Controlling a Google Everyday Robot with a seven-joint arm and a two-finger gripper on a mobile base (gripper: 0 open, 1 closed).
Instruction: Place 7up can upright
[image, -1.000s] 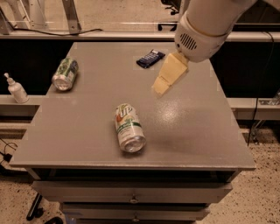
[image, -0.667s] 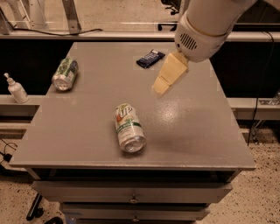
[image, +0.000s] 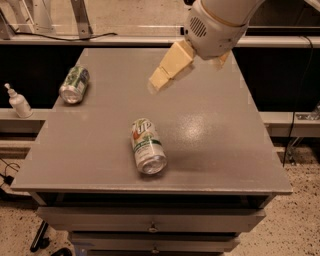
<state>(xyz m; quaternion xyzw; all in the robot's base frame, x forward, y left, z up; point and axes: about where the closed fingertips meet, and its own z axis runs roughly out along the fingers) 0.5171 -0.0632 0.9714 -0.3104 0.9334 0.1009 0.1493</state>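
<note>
- A small white pump bottle (image: 19, 102) stands off the bench (image: 225, 150), on a low ledge beyond its left edge.
- A mostly green patterned can (image: 74, 85) lies on its side near the bench's left edge, toward the rear left corner.
- The 7up can (image: 147, 146) lies on its side close to the front edge, a little left of the middle. It is well apart from the green can, with bare bench top all around it.
- Its white upper body, with the red and green logo facing up, points toward the rear edge. The green band and one silver end point toward the front edge, turned slightly to the right.
- My pincer (image: 172, 67) hangs in the air over the rear half of the bench, behind the 7up can and a little to its right, well apart from it.
- My pincer has hold of nothing that I can see. It stands fully open.
</note>
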